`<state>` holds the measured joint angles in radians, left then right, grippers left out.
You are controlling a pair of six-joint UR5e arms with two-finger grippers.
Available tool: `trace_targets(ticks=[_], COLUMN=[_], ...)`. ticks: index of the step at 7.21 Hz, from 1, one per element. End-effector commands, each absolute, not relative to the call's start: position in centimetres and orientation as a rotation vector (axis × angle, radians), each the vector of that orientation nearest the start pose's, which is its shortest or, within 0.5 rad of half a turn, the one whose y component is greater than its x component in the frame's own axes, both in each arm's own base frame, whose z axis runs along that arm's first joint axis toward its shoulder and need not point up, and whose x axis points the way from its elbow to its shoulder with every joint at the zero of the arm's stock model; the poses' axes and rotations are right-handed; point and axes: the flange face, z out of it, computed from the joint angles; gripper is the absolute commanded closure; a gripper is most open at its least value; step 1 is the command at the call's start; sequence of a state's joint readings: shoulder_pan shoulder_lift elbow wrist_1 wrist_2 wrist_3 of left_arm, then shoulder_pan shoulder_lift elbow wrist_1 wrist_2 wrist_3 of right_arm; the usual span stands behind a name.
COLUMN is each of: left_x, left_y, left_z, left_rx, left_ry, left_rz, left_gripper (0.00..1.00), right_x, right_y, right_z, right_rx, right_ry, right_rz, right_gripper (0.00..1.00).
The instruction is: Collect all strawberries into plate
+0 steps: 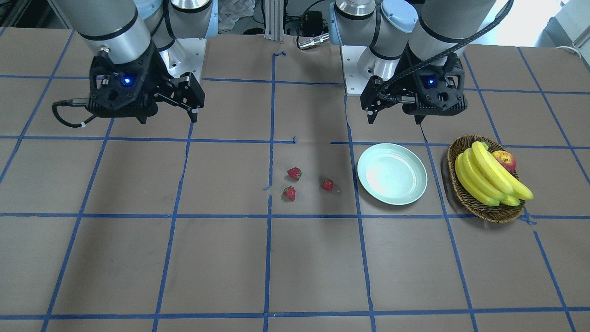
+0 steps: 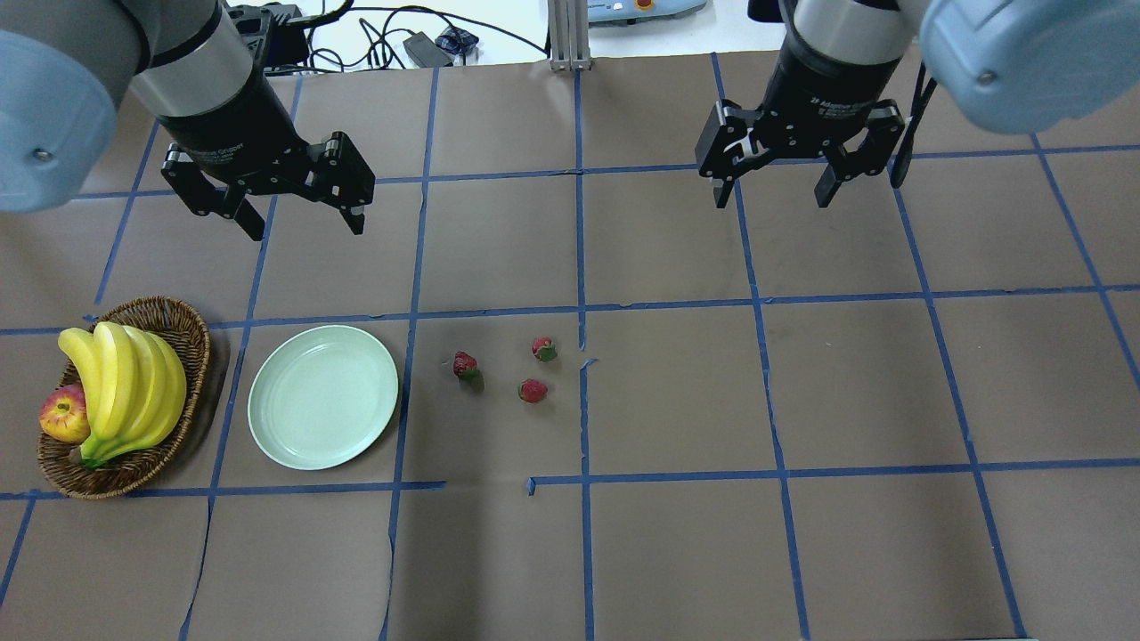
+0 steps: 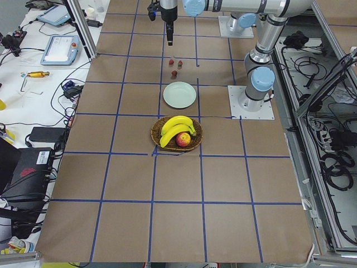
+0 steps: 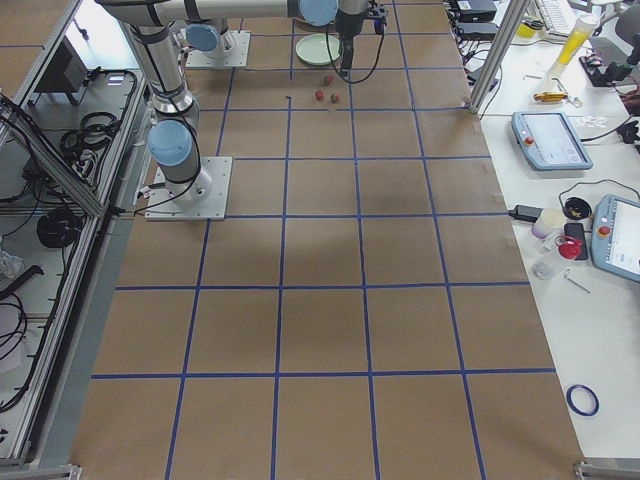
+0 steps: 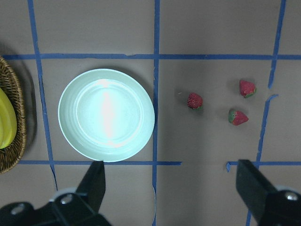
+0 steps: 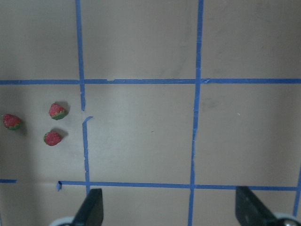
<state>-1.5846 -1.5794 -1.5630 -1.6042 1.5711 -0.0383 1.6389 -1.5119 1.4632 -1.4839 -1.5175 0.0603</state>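
Three small red strawberries (image 2: 464, 363) (image 2: 543, 348) (image 2: 532, 390) lie on the brown table near its middle. They also show in the front view (image 1: 294, 173) (image 1: 289, 192) (image 1: 327, 185). The pale mint-green plate (image 2: 322, 409) is empty and lies to their left in the overhead view. My left gripper (image 2: 305, 223) is open and empty, raised above the table behind the plate. My right gripper (image 2: 771, 198) is open and empty, raised off to the right of the berries. The left wrist view shows the plate (image 5: 106, 114) and all three berries (image 5: 194, 100).
A brown wicker basket (image 2: 125, 472) with bananas (image 2: 125, 383) and a red-yellow apple (image 2: 62, 414) stands left of the plate. Blue tape lines grid the table. The arm bases stand at the table's back edge.
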Motion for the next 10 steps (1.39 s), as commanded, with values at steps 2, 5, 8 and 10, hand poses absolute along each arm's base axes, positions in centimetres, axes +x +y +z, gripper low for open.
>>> trace_targets(ticks=[2, 5, 8, 10], left_x=[-14.0, -14.0, -17.3, -19.0], left_y=[-48.8, -48.8, -51.2, -50.1], left_z=[48.2, 48.2, 40.0, 29.8], left_rx=[-0.038, -0.038, -0.052, -0.062], left_ry=[3.137, 3.137, 3.243, 3.245], left_rz=[0.058, 0.058, 0.062, 0.059], left_gripper=[0.0, 0.0, 0.0, 0.0], right_x=[16.1, 16.0, 16.1, 16.1], right_y=[-50.4, -49.7, -49.5, -49.6], right_z=[50.9, 49.4, 49.7, 49.7], right_rx=[0.018, 0.093, 0.086, 0.088], right_ry=[3.171, 3.153, 3.158, 3.154], right_rz=[-0.056, -0.114, -0.105, -0.107], right_gripper=[0.03, 0.0, 0.0, 0.0])
